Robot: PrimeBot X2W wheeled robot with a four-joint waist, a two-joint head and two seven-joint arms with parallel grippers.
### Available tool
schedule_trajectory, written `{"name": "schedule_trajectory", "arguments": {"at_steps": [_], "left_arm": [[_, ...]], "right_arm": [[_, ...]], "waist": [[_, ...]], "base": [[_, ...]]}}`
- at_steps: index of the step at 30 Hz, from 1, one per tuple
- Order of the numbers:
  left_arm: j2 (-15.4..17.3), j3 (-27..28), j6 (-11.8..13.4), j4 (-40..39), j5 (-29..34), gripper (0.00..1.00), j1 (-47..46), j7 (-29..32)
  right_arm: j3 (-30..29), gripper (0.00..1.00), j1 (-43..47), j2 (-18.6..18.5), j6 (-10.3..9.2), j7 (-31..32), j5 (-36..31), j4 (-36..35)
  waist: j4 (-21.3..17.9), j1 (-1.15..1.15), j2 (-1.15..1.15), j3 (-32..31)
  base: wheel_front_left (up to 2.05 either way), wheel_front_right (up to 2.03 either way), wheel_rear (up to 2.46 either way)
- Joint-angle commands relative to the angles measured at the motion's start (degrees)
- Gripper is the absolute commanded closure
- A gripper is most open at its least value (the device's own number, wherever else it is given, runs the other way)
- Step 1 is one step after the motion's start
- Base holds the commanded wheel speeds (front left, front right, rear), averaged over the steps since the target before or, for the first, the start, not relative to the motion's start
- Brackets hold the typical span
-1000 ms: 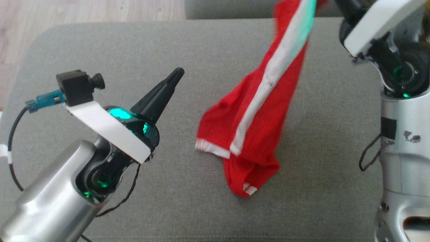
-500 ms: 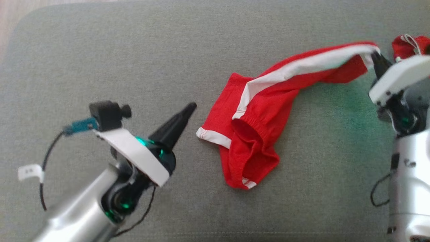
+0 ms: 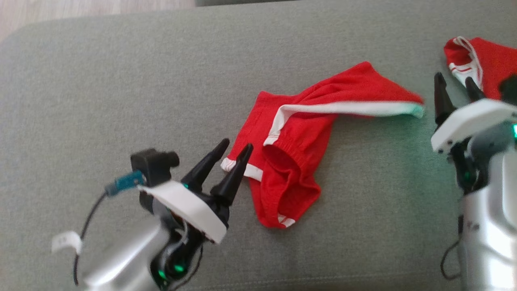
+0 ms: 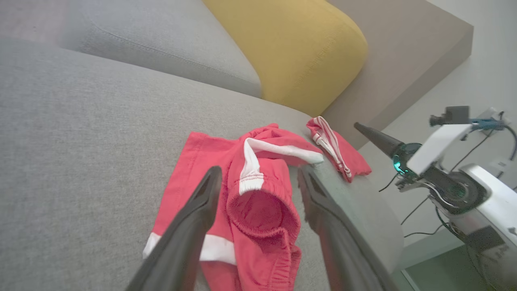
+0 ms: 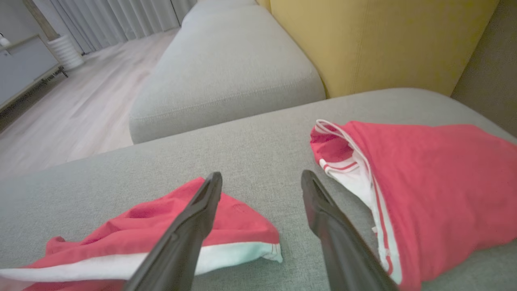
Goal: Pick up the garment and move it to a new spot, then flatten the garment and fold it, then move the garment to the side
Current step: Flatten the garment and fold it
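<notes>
The garment [image 3: 299, 133], red shorts with a white side stripe and white hems, lies crumpled on the grey sofa cushion [image 3: 121, 81], one leg stretched out to the right. My left gripper [image 3: 237, 144] is open at the garment's left hem, its fingertips just over the white band. In the left wrist view the fingers straddle the garment's [image 4: 258, 194] bunched waistband opening. My right gripper [image 3: 453, 79] is open and empty just past the stretched leg's end. In the right wrist view that leg end [image 5: 169, 226] lies under the left finger of the right gripper [image 5: 261, 177].
A second red garment [image 3: 490, 60] with white trim lies at the cushion's right end, close behind my right gripper [image 4: 363, 129]. A yellow back cushion [image 5: 383, 36] stands behind it. Another grey seat cushion [image 5: 226, 68] and wooden floor [image 5: 80, 105] lie beyond.
My right gripper has opened and let go of the garment's leg, which now lies flat on the cushion. My left gripper has opened and come up to the garment's hem. The camera has shifted.
</notes>
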Motion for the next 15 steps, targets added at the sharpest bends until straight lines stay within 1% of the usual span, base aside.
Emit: {"name": "schedule_trajectory", "arguments": {"at_steps": [1, 2, 6, 7, 10, 12, 15], "left_arm": [[-0.03, 2.24, 1.49, -1.65, 1.85, 0.00, 0.03, -1.45], [-0.03, 2.24, 1.49, -1.65, 1.85, 0.00, 0.03, -1.45], [-2.04, 4.01, 4.53, -2.99, 5.80, 0.00, 3.18, -2.61], [-3.02, 5.62, 5.92, -3.77, 8.25, 0.00, 4.86, -2.76], [-4.76, 9.80, 7.49, -5.09, 13.46, 0.00, 7.77, -2.81], [-5.66, 12.26, 8.11, -5.28, 17.31, 0.00, 9.95, -2.82], [-6.92, 16.44, 8.97, -5.38, 22.52, 0.00, 13.16, -2.83]], "right_arm": [[2.11, 0.00, 1.67, 0.26, -0.04, -2.67, -0.22, -3.80], [2.11, 0.00, 1.67, 0.26, -0.04, -2.67, -0.22, -3.80], [2.58, 0.00, 7.60, 0.26, -0.04, -8.30, 0.87, -8.86], [2.36, 0.00, 10.97, 0.26, -0.04, -11.15, 1.52, -11.32], [2.18, 0.00, 15.98, 0.26, -0.04, -15.18, 2.26, -14.19], [2.27, 0.00, 19.07, 0.26, -0.04, -17.59, 2.99, -15.10], [3.93, 0.00, 22.57, 0.26, -0.04, -21.61, 3.57, -15.45]], "waist": [[-0.53, 0.00, 0.00, -0.71], [-0.53, 0.00, 0.00, -0.71], [-1.12, 0.00, 0.00, -1.97], [-1.32, 0.00, 0.00, -2.46], [-1.58, 0.00, 0.00, -2.96], [-1.93, 0.00, 0.00, -3.47], [-2.57, 0.00, 0.00, -3.95]], "base": [[0.00, 0.00, 0.00], [0.00, 0.00, 0.00], [0.00, 0.00, 0.00], [0.00, 0.00, 0.00], [0.00, 0.00, 0.00], [0.00, 0.00, 0.00], [0.00, 0.00, 0.00]]}}
